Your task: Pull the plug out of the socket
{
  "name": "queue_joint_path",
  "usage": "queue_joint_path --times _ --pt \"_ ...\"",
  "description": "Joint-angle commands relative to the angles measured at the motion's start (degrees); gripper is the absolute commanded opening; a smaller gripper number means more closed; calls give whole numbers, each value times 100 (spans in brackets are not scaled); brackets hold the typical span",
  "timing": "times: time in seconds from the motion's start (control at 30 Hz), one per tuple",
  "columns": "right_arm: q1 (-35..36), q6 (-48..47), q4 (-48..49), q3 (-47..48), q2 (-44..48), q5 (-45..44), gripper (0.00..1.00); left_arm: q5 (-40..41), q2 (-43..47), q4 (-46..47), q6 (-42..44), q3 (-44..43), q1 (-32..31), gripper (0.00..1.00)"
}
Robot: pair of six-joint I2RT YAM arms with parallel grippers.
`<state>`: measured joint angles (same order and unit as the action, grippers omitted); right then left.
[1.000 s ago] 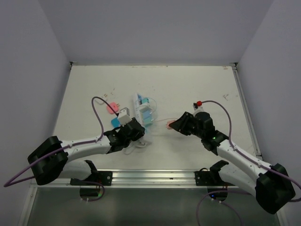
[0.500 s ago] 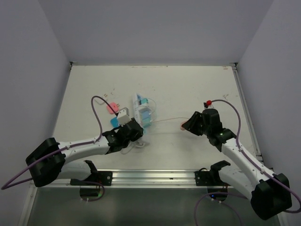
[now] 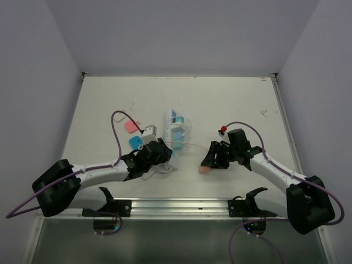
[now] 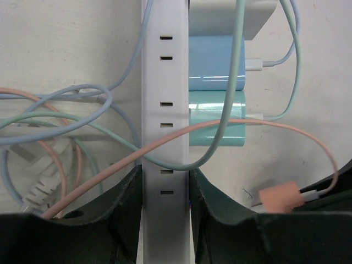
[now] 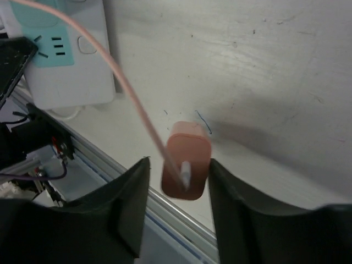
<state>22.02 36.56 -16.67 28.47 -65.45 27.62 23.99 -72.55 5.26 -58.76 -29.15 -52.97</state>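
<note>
**Plug clear of socket**

On the pale worktop [image 3: 110,99], the long white plastic power-strip socket [image 4: 165,71] sits clamped by the left end effector [image 4: 165,184]. The right end effector [image 5: 177,164], spread, straddles the salmon-pink cube plug [image 5: 190,148], which lies unplugged, well apart from the socket. Extraction judged complete.

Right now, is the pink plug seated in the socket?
No, the pink plug sits apart from the socket, table showing between them.
</note>
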Motion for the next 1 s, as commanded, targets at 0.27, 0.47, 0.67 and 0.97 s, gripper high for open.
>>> queue_joint_path --times 0.27,0.47,0.67,0.97 --pt "39 -676 -723 756 769 579 87 -281 -224 292 322 14 6 0" --pt "39 -167 -330 994 1210 -80 73 -333 -286 309 330 -3 6 0" --pt "135 905 1393 590 912 -10 51 -368 -286 283 304 -12 6 0" --pt "908 1257 2351 572 200 -1117 56 -439 -259 248 234 -3 -3 0"
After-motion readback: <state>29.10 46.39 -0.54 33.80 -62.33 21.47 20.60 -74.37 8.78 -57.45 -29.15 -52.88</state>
